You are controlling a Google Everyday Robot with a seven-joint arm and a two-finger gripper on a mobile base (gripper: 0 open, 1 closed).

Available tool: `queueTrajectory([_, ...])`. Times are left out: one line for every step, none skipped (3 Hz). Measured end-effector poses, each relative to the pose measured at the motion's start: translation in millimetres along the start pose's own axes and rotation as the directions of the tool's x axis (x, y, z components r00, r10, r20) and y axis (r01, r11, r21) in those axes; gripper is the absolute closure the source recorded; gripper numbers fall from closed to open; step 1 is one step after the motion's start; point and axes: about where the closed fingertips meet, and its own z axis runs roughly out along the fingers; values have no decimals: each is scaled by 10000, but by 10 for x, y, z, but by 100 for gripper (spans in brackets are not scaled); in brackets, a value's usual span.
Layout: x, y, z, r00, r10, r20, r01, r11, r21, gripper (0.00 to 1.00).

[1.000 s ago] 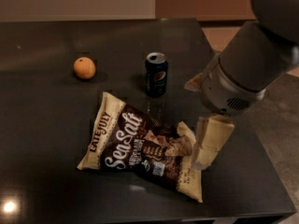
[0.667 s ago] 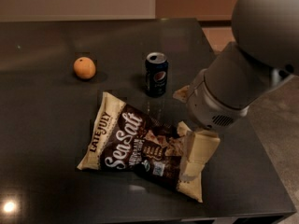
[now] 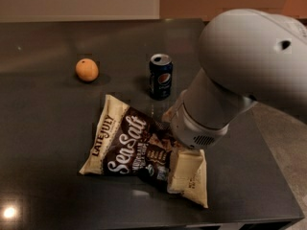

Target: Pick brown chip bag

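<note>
The brown chip bag lies flat on the dark table, dark brown and cream, with white "Sea Salt" script and "Late July" on its left end. My gripper hangs from the big grey arm and sits low over the bag's right end, against its crinkled cream corner. The arm's wrist hides the bag's upper right part and much of the gripper.
A blue Pepsi can stands upright just behind the bag, close to the arm's left side. An orange lies further left. The table's right edge and front edge are close to the bag.
The arm has swung left and forward, now covering more of the view. The gripper has moved from beside the bag's right edge down onto its right end. The bag, can and orange have not moved.
</note>
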Motion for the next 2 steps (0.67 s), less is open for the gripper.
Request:
queueTrajectory([-46,53,68,10000,-19,-92,17,9998,-209,39])
queueTrajectory([-105,103,34,9999,-139,-100,136,9994,-322,63])
